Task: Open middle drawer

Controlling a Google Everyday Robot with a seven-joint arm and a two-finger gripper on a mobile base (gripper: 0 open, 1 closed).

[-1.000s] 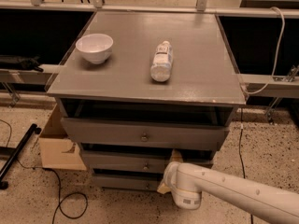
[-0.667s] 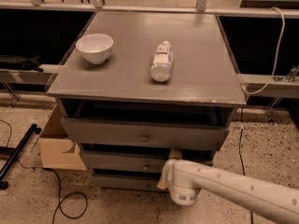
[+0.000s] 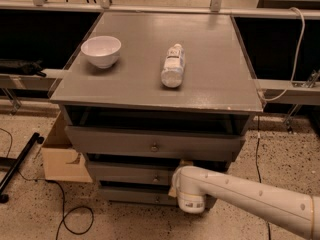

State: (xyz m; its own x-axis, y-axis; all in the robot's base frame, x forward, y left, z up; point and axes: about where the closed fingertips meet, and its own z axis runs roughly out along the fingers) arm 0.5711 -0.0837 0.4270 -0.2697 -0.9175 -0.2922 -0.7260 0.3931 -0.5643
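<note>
Camera view: far left of the gripper (image 3: 175, 181), a cardboard box (image 3: 52, 159) sits on the floor against the grey cabinet (image 3: 215, 59). On the top, above and to its left, stands a white bowl (image 3: 101, 50), then a plastic bottle (image 3: 173, 65) lying on its side. The middle drawer (image 3: 125, 174) lies just left of the gripper, its knob (image 3: 156, 178) close beside. The gripper is at that drawer's front, mostly hidden behind the white arm (image 3: 250, 196); I cannot tell how open it is. A pale cable (image 3: 295, 49) hangs far right.
</note>
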